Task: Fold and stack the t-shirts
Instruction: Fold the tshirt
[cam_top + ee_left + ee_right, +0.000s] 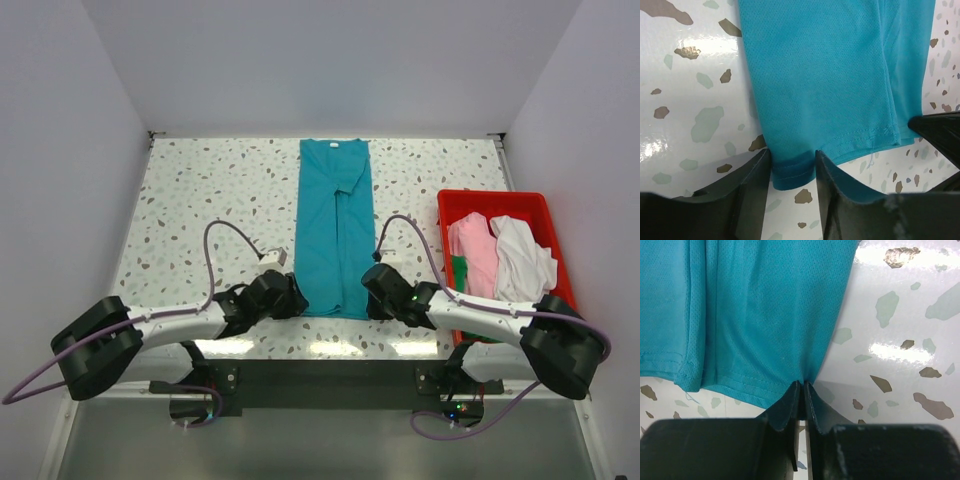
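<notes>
**Speckled table (200, 190): teal hem at both grippers**

The left gripper (792, 162) has its fingers apart, straddling the near-left hem corner of the teal t-shirt (335, 230), which lies mid-table folded into a long strip. The right gripper (802, 387) is pinched tight on the near-right hem corner. Pink (475, 250), white (522, 260) and green (458, 275) t-shirts fill the red bin (495, 197) at far right.

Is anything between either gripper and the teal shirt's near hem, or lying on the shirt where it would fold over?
Nothing visible. The right gripper pinches the hem of the teal shirt; the left gripper straddles it, fingers apart. The shirt's top is bare; the red bin sits off to its right.
</notes>
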Robot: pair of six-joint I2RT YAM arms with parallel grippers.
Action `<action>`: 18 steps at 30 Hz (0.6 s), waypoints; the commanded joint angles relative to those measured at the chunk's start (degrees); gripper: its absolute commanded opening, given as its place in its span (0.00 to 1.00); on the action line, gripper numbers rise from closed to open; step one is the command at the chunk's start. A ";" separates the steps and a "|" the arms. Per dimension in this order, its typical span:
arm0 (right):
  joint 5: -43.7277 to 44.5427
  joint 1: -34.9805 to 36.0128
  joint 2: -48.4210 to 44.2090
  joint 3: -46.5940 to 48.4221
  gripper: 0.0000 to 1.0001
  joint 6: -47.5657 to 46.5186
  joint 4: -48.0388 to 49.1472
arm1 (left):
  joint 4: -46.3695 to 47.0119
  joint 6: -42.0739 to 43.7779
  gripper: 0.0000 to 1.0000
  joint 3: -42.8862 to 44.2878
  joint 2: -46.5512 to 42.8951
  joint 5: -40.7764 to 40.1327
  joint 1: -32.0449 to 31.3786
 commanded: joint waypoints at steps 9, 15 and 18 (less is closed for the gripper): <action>2.36 0.38 -3.74 -2.18 0.05 1.93 -0.75 | -2.54 0.15 0.08 1.36 0.87 0.19 0.24; 1.04 0.46 -6.73 -3.85 0.00 2.63 -1.28 | -1.39 -1.34 0.01 -1.80 -0.98 1.60 -0.38; 0.86 1.60 -9.18 -4.73 0.00 3.42 -1.98 | -2.18 -2.83 0.00 -2.69 -2.91 0.37 -3.27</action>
